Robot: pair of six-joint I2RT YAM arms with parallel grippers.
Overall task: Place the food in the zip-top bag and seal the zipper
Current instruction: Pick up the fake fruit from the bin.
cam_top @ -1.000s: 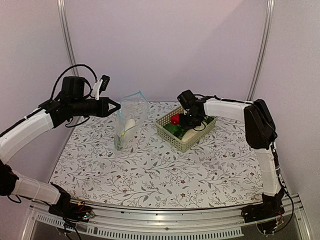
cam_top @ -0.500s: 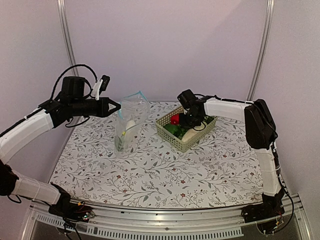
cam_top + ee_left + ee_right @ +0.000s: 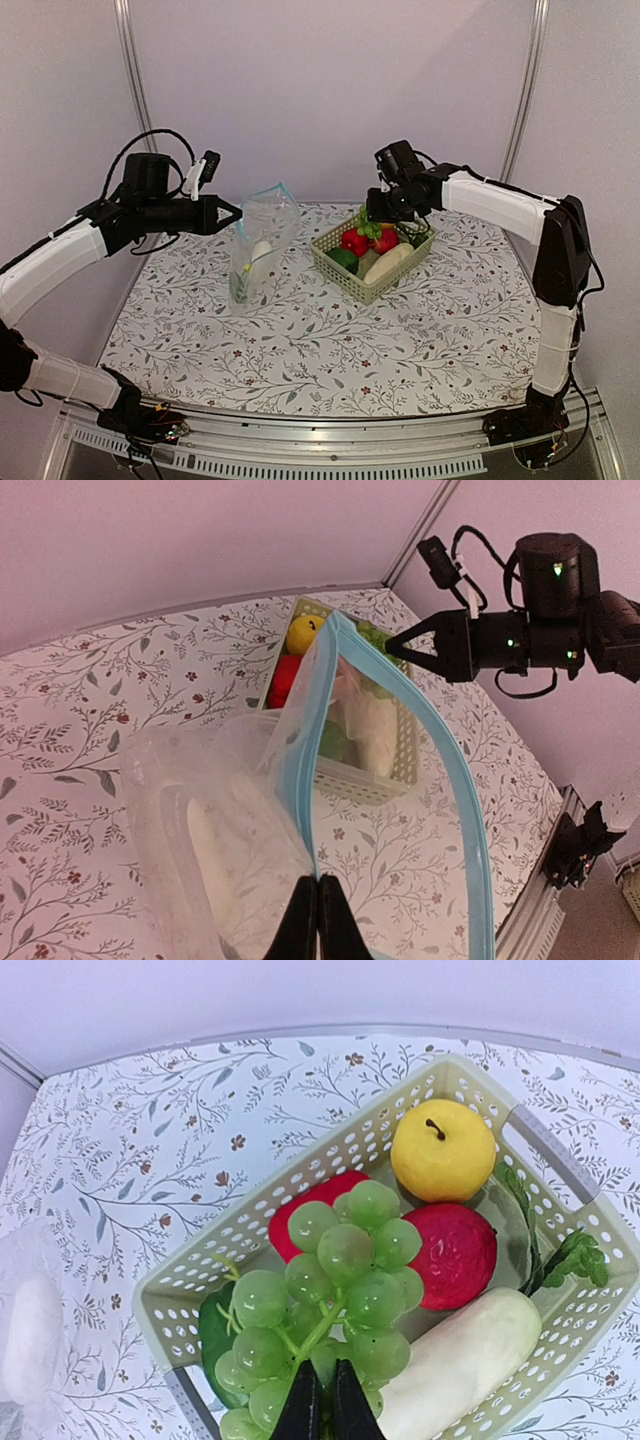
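While the left hand (image 3: 318, 920) is pinching the zipper (image 3: 296, 780), the right hand (image 3: 320, 1400), pinching grapes (image 3: 345, 1260), is rising clear of the basket (image 3: 300, 1175) rim

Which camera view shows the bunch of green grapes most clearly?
The right wrist view: the bunch of green grapes fills the middle, each grape distinct, above the basket. The top external view shows only a small green clump over the basket; the left wrist view shows a green bit past the blue zipper.
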